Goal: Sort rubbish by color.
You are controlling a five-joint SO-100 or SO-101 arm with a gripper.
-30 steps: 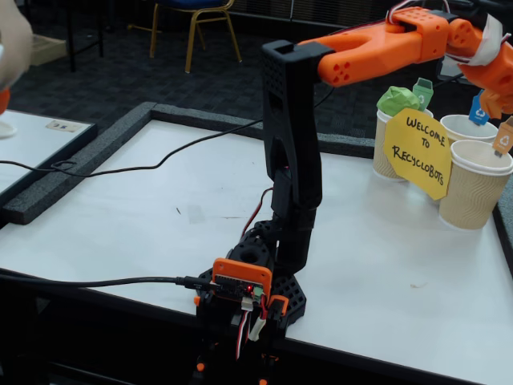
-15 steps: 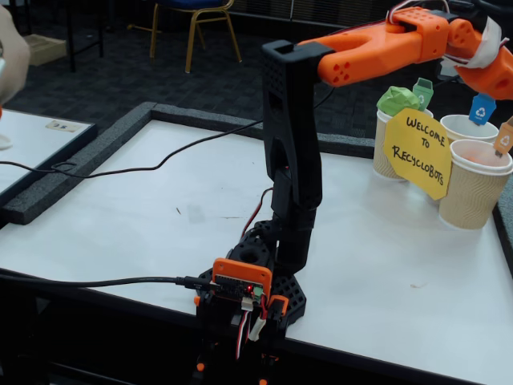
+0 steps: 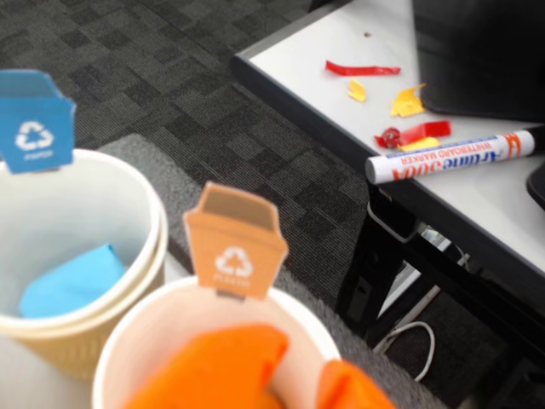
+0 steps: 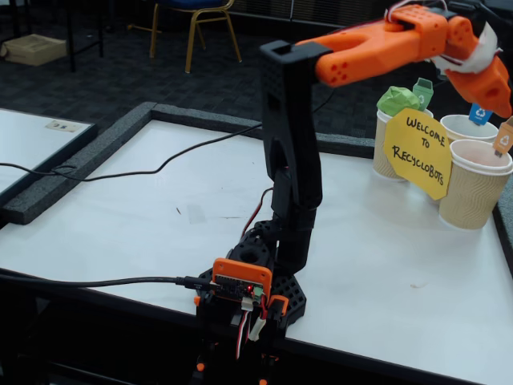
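In the fixed view my orange gripper (image 4: 502, 98) hangs over the paper cups at the table's far right. A green wad (image 4: 398, 99) sits on top of the leftmost cup (image 4: 386, 152). In the wrist view a blue wad (image 3: 72, 281) lies inside the blue-tagged cup (image 3: 128, 221). The gripper (image 3: 300, 385) is right above the orange-tagged cup (image 3: 153, 328). Two blurred orange shapes fill the bottom edge there. I cannot separate the fingers from an orange wad, so the jaws' state is unclear.
A yellow "Welcome to Recyclobots" sign (image 4: 418, 151) leans on the cups. Black cables (image 4: 144, 167) run across the white table (image 4: 160, 233). Past the table edge, a second table (image 3: 477, 183) holds a marker (image 3: 451, 155) and coloured scraps (image 3: 407, 102).
The gripper sank a little over the orange-tagged cup, partly covering the blue tag. A pale shape at the far left has gone from view.
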